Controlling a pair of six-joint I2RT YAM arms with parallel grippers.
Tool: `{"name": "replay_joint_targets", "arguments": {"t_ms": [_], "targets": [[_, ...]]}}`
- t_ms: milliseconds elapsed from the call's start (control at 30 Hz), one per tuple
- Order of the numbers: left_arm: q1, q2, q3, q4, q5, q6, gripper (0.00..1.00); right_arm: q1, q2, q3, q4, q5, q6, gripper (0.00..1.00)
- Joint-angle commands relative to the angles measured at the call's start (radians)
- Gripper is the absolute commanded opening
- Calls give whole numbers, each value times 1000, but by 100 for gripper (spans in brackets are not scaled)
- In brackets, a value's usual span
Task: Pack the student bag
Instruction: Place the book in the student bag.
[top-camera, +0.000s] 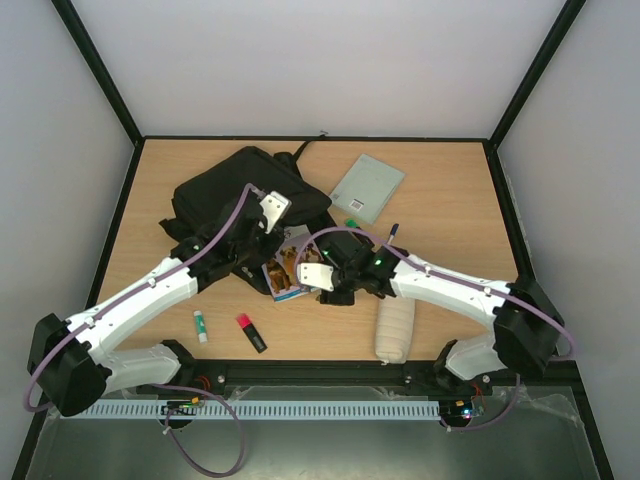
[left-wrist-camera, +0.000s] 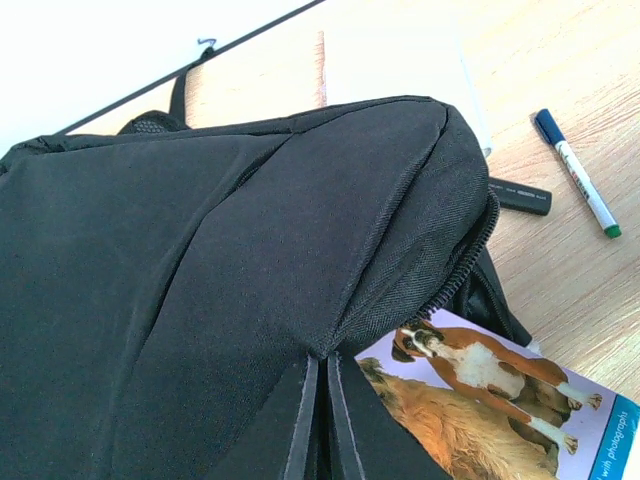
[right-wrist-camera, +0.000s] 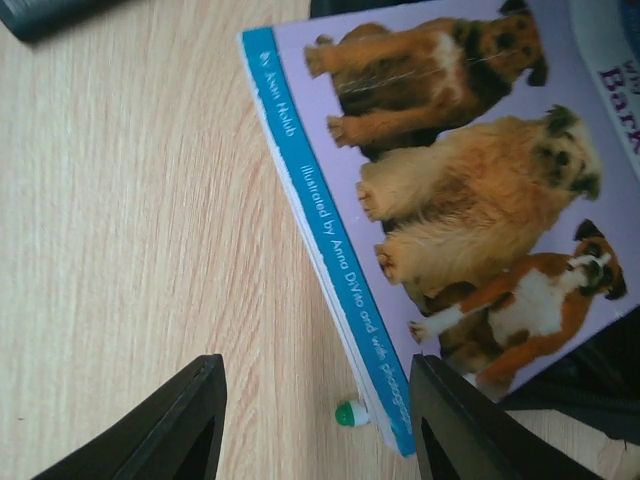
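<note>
The student bag (top-camera: 235, 195) is a black backpack lying at the table's middle left. My left gripper (top-camera: 266, 232) is shut on a fold of its black fabric (left-wrist-camera: 325, 352) beside the zipper, so the flap stands raised. A dog picture book (top-camera: 284, 266) lies half under that flap, its far end in the bag's opening (left-wrist-camera: 470, 385). My right gripper (right-wrist-camera: 318, 365) hovers open over the book's blue spine corner (right-wrist-camera: 385, 400). One finger (right-wrist-camera: 190, 425) is over bare wood and the other (right-wrist-camera: 470, 425) over the cover. A small green-and-white tip (right-wrist-camera: 347, 413) pokes out from under the book.
A grey notebook (top-camera: 367, 188) lies behind the bag on the right. A white marker (left-wrist-camera: 577, 185) and a black pen (left-wrist-camera: 520, 197) lie beside the bag. Near the front edge are a white pouch (top-camera: 393, 330), a glue stick (top-camera: 201, 325) and a red-capped highlighter (top-camera: 250, 332).
</note>
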Motion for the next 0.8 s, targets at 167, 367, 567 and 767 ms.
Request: {"name": "replay_joint_targets", "arguments": {"t_ms": [167, 367, 567, 767], "targets": [[-5, -46, 3, 73, -26, 18, 2, 100, 125, 22, 79, 214, -152, 50], [-5, -46, 5, 75, -19, 17, 2, 105, 192, 23, 158, 311, -165, 43], [-5, -43, 5, 75, -4, 16, 2, 104, 207, 32, 236, 362, -168, 32], [-5, -40, 7, 74, 12, 8, 2, 104, 220, -5, 352, 443, -322, 21]]}}
